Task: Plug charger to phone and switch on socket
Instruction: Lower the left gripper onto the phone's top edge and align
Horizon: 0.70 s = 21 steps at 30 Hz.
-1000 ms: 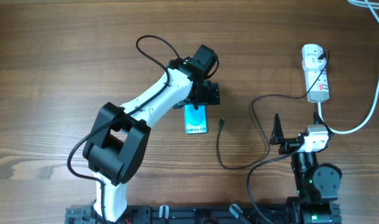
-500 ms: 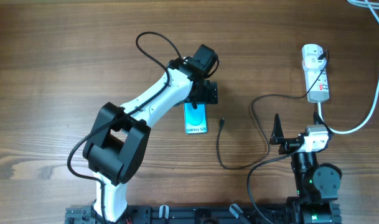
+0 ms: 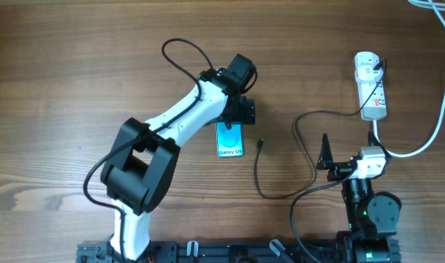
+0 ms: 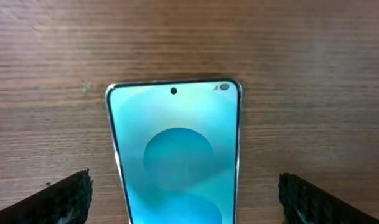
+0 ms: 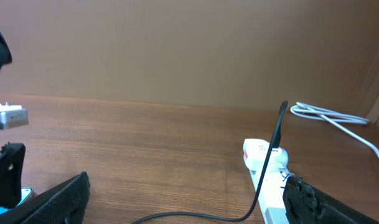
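The phone [image 3: 230, 140] lies flat on the wooden table, cyan screen up, "Galaxy S25" at its near end. My left gripper [image 3: 240, 111] is open right over its far end; in the left wrist view the phone [image 4: 175, 155] lies between the two spread fingertips, a gap on each side. The charger, a thin black cable [image 3: 304, 117], runs from the socket [image 3: 370, 86] in a loop to its small plug [image 3: 259, 144], just right of the phone. My right gripper [image 3: 326, 155] is open and empty near the front right; the socket [image 5: 267, 180] shows there.
A thicker white cable [image 3: 440, 109] runs from the socket round the right edge to the back. It also shows in the right wrist view [image 5: 338, 121]. The robots' bases stand at the front edge.
Almost nothing: the left arm's elbow has shifted slightly; the gripper stays over the phone. The right arm, the charger and the socket have not moved.
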### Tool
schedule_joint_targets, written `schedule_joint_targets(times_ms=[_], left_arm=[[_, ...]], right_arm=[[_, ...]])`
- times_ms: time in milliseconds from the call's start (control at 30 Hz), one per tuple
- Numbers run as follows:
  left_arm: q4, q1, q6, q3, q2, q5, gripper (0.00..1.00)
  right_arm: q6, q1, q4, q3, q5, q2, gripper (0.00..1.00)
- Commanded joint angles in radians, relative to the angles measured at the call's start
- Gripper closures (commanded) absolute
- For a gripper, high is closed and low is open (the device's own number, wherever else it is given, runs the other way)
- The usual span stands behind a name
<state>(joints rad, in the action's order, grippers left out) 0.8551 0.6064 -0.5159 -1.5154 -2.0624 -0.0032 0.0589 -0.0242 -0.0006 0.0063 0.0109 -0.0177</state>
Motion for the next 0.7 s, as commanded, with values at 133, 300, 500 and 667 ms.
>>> schedule_joint_targets(times_ms=[133, 300, 500, 667], left_arm=[[0.021, 0.018, 0.012, 0.010, -0.064, -0.017, 0.00], [0.028, 0.019, 0.003, 0.010, -0.078, -0.017, 0.00], [0.036, 0.019, -0.016, 0.010, -0.079, -0.006, 0.00], [0.039, 0.020, -0.034, 0.010, -0.079, -0.006, 0.00]], right_arm=[[0.018, 0.005, 0.003, -0.001, 0.013, 0.004, 0.00], [0.017, 0.005, 0.003, -0.001, 0.013, 0.004, 0.00], [0.018, 0.005, 0.003, -0.001, 0.013, 0.004, 0.00], [0.018, 0.005, 0.003, -0.001, 0.012, 0.004, 0.00]])
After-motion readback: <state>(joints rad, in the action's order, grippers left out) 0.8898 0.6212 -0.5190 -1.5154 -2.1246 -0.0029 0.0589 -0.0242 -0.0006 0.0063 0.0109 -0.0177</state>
